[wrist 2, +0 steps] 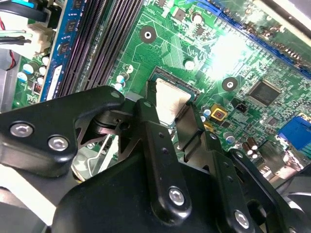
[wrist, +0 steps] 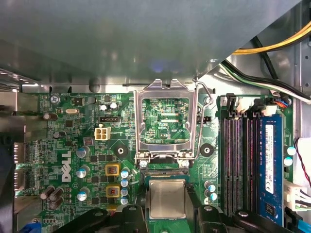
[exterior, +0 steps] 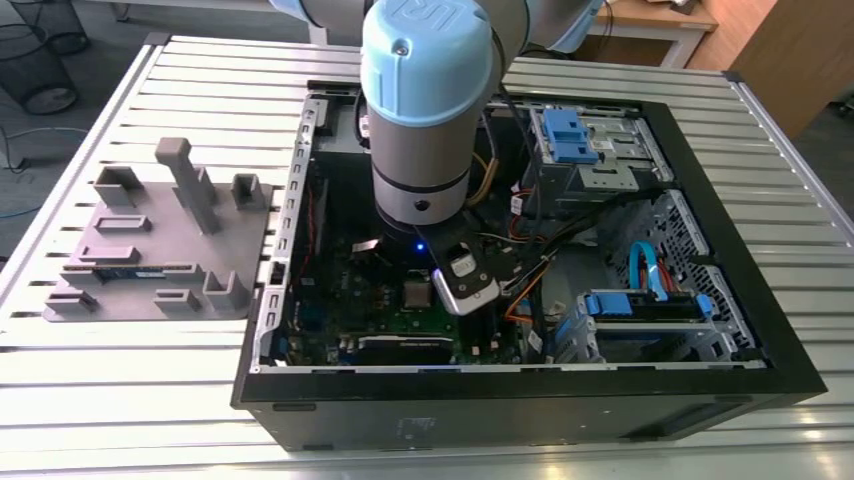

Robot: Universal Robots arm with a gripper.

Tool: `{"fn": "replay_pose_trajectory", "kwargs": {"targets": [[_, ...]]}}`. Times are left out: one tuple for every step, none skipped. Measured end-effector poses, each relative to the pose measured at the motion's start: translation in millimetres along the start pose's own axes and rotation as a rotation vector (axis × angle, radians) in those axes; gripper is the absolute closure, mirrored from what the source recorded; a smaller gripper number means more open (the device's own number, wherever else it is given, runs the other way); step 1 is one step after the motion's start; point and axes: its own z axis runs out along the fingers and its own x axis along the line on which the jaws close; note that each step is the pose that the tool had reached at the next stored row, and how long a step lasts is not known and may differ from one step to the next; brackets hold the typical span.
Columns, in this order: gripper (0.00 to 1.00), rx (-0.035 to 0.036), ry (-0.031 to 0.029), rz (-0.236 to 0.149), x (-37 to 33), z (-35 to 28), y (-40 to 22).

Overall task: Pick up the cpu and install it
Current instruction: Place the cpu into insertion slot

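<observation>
This looks like a robotics lab or electronics workshop. A slatted aluminium worktop point(exterior: 801, 250) carries an opened computer case point(exterior: 721, 385) and a grey moulded parts fixture point(exterior: 134, 235). A robot arm point(exterior: 424, 110) reaches inside the case, and a wire bin point(exterior: 47, 70) and a wooden desk point(exterior: 674, 18) stand behind.

A slatted aluminium bench point(exterior: 160, 90) spreads out on every side of the opened computer case around the hand point(exterior: 443, 280) under even light. Beyond the hand, toward the exterior view's left, black wire-mesh bins point(exterior: 40, 70) stand on a grey floor point(exterior: 74, 135). Farther back, toward the exterior view's right, are a pale wooden desk point(exterior: 661, 18) and a brown wooden panel point(exterior: 787, 60).
</observation>
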Motion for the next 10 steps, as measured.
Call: {"fn": "replay_pose_trajectory", "kwargs": {"targets": [[0.59,0.0000,0.0000,0.000,0.0,0.0,0.0],[0.59,0.0001,0.0000,0.000,0.0,-0.1,0.0],[0.59,0.0003,0.0000,0.000,0.2,-0.2,-0.1],[0.59,0.0002,0.0000,0.000,0.3,-0.3,-0.1],[0.59,-0.0002,-0.0002,0.000,0.4,-0.2,-0.1],[0.59,-0.0005,-0.0001,0.000,0.5,-0.1,-0.1],[0.59,-0.0010,-0.0002,0.000,0.6,0.1,-0.1],[0.59,-0.0012,-0.0002,0.000,0.7,0.4,-0.1],[0.59,-0.0013,-0.0002,0.000,0.8,0.5,-0.1],[0.59,-0.0011,-0.0001,0.000,0.8,0.5,-0.2]]}}
